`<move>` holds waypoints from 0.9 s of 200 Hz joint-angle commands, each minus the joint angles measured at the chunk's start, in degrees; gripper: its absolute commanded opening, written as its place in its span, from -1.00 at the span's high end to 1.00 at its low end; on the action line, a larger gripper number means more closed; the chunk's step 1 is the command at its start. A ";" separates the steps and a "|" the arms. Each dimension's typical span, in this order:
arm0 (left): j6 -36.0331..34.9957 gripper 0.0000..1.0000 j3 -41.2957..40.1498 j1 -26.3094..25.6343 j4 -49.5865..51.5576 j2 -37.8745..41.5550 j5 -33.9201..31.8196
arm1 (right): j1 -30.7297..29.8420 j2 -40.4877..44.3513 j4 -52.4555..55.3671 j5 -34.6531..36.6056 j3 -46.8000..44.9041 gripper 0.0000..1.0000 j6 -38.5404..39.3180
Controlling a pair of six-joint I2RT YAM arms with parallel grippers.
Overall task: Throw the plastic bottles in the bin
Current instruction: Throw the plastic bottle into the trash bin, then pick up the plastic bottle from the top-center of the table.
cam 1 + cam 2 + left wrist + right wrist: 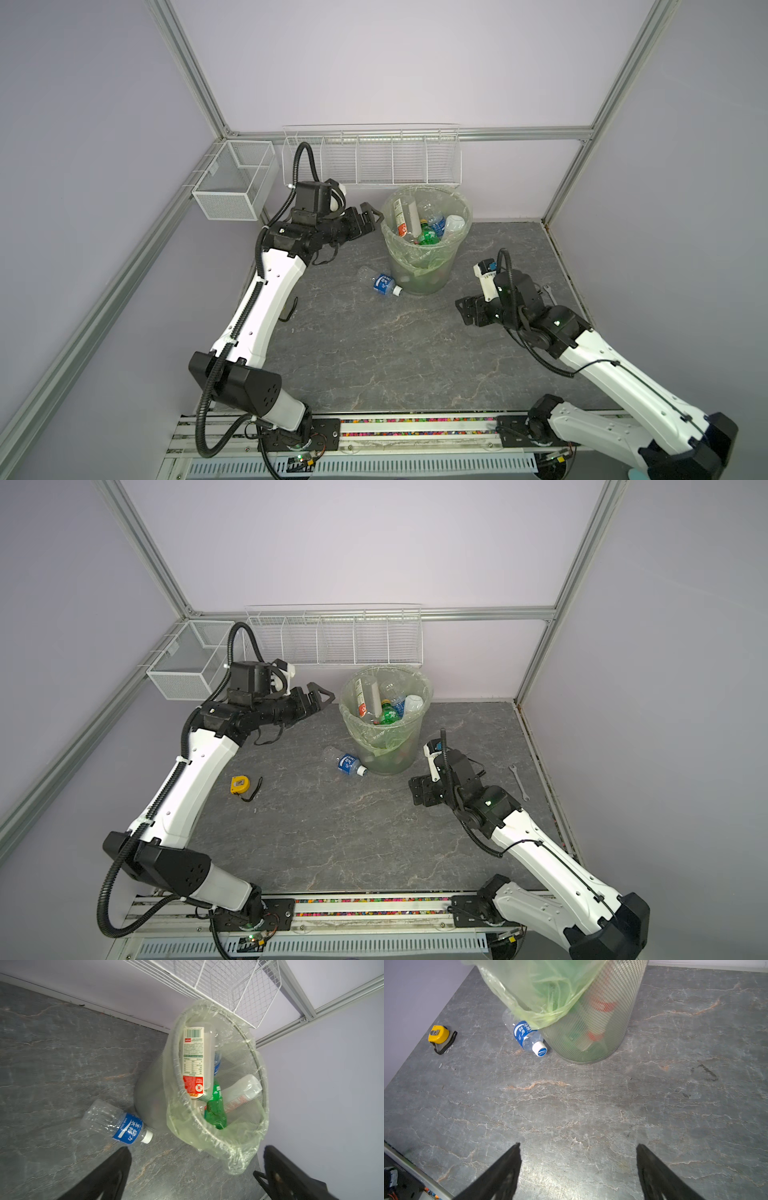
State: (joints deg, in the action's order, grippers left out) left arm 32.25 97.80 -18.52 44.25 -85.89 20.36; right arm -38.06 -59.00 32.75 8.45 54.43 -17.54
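The grey stone-patterned bench [374,353] carries everything. Two white-and-black arms reach in from its near edge. The left hand [196,1150] hangs beside the rim of the bin, about level with it, its jaws spread wide and nothing between them. The right hand [578,1146] sits low over the bench on the other side of the bin. It is released as well and empty, and it faces the bin's base.

A long white wire rack [372,160] with divided compartments hangs on the back wall, just behind the bin. The bin [440,270], round, pale green and lined with a thin bag folded over its rim, stands upright near the back of the bench between the two hands. A white mesh box [232,187] is fixed at the back corner on the robot's left.

Several plastic bottles lie inside the bin. A tall clear bottle with a white-and-red label [403,218] leans against the wall. With it are a green bottle [428,237], a blue-labelled one [438,226] and a pale clear one [455,222]. One clear bottle with a blue label and white cap [384,284] lies on its side on the bench, its cap just beside the bin's base.

A yellow tape measure [239,784] rests near the left arm, and a small wrench [519,781] lies beyond the right hand.
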 commanded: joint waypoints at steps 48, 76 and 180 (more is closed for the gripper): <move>-1.39 -0.99 -15.54 9.22 -5.20 8.55 3.66 | -6.88 -9.14 -5.20 -0.43 3.31 -0.76 2.78; -3.08 -0.99 -20.00 12.23 -4.96 10.29 4.20 | -9.14 -14.16 -6.16 0.40 5.72 -0.76 3.28; -1.46 -0.99 -34.68 20.88 -8.67 15.12 5.44 | -16.73 -33.44 -3.79 2.24 20.57 -0.76 6.58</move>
State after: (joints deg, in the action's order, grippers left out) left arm 30.37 65.80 1.30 37.80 -73.19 26.00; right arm -54.17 -89.43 28.03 10.85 72.47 -12.58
